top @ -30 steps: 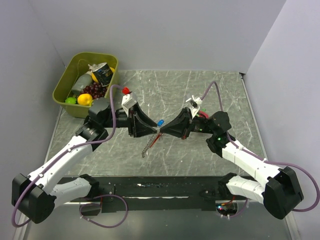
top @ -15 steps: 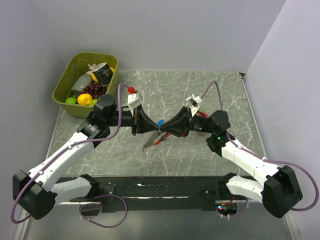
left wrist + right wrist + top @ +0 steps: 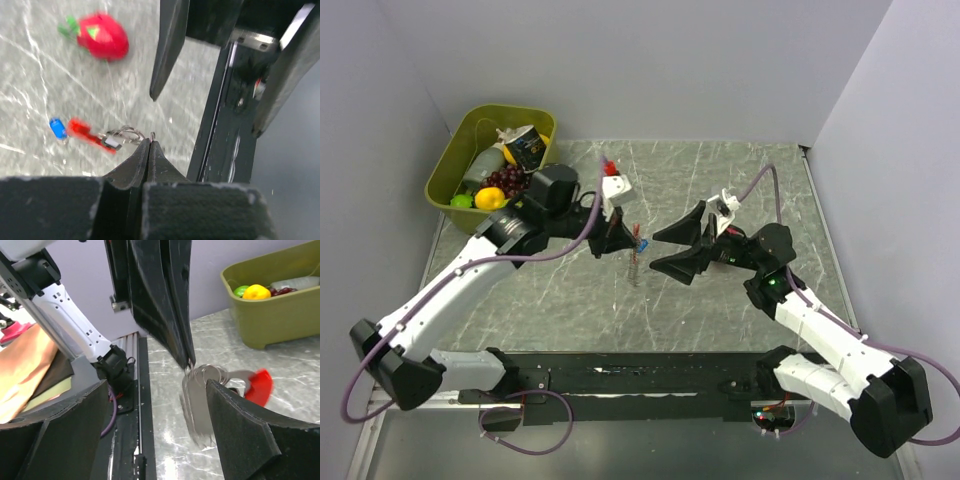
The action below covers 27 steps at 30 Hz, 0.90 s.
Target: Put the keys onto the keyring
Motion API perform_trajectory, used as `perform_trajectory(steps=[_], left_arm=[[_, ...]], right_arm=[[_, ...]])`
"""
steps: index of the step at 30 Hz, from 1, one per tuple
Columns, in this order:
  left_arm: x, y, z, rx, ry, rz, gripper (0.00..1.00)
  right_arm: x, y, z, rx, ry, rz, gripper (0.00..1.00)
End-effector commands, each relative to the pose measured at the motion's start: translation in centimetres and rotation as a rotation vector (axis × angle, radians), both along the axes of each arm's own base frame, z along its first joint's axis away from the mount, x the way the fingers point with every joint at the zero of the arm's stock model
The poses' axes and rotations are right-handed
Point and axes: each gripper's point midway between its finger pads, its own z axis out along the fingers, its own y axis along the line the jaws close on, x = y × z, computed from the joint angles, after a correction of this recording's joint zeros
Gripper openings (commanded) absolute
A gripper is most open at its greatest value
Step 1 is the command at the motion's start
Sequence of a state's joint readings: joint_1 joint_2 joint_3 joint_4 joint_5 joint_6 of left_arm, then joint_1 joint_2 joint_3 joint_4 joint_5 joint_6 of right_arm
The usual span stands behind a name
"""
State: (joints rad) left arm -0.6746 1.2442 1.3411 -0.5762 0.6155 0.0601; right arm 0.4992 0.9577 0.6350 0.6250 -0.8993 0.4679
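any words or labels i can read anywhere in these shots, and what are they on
No text can be read in any view.
On the carton in the green bin: a dark label, too small to read.
On the keyring and the blue key: blurred, no markings that can be made out.

L arm (image 3: 460, 285) rises from base at 7 o'clock, elbow up near 10 o'clock, wrist aimed twd 3 o'clock. L gripper (image 3: 628, 240) at centre, jaws pressed tight together. R arm (image 3: 815, 325) comes from 5 o'clock, forearm twd 11 o'clock. R gripper (image 3: 654, 252) faces L gripper, jaws spread wide, tips just beside it.
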Motion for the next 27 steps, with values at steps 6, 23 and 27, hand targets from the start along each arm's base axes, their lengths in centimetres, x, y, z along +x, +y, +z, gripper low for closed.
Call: perform_trajectory(steps=[6,23,27], left_arm=[[-2.0,0.1,-1.1,0.151,0.008,-0.116,0.01],[-2.8,-1.0,-0.8,0.171,0.026,-0.196,0.01],[-2.6,-1.2,-0.7,0.164,0.015,-0.193,0.01]], right_arm=[[-0.4,0.9,0.8,-0.004,-0.052,0.140,0.64],[0.4,2.1,-1.5,-0.048,0.011,0.201,0.50],[0.3,2.4,-1.6,-0.051,0.022,0.223,0.40]])
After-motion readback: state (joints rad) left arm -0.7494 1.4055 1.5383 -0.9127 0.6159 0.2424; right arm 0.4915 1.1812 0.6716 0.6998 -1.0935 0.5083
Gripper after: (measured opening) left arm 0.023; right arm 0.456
